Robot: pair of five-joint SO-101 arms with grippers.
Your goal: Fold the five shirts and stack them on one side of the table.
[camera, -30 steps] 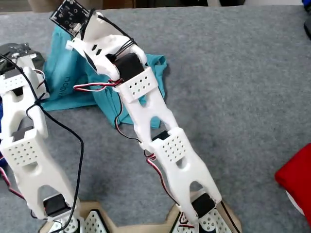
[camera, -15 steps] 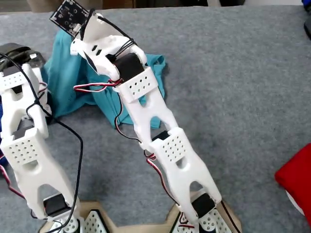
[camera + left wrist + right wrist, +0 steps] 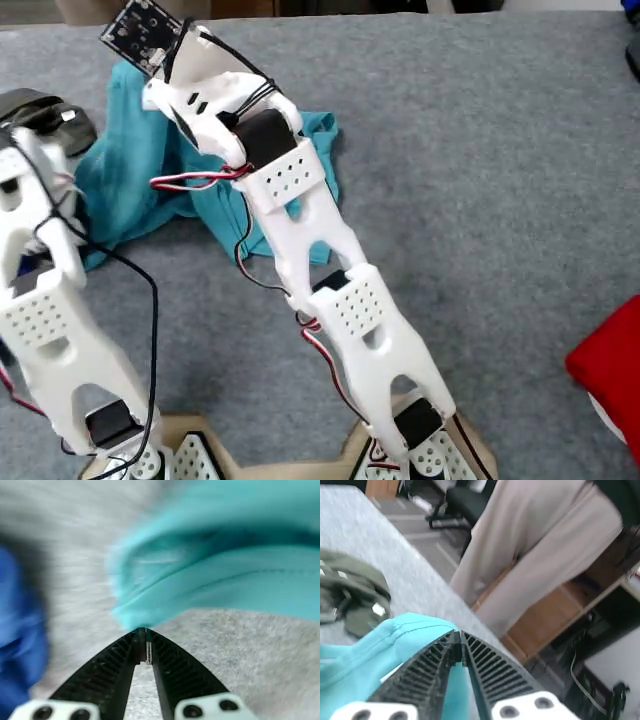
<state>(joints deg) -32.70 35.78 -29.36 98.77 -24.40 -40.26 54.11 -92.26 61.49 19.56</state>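
Note:
A teal shirt (image 3: pixel 130 180) lies crumpled at the table's far left. In the high view my right gripper (image 3: pixel 158 95) sits over its far edge. In the right wrist view that gripper (image 3: pixel 460 639) is shut on a raised fold of the teal shirt (image 3: pixel 355 660). My left gripper (image 3: pixel 142 636) is shut low over the grey table, and a tapering corner of the teal shirt (image 3: pixel 225 580) runs into its tips. The left arm (image 3: pixel 40 260) stands at the shirt's near-left corner.
A dark olive shirt (image 3: pixel 40 108) (image 3: pixel 350 605) lies bunched at the far left edge. Blue cloth (image 3: pixel 20 630) lies beside the left gripper. A red shirt (image 3: pixel 610 365) sits at the right edge. The grey table (image 3: pixel 480 180) stretches to the right.
The left arm has moved toward the near edge. The teal shirt's near-left part folded over, hiding its print, and now stretches out toward that arm. The right arm has barely moved.

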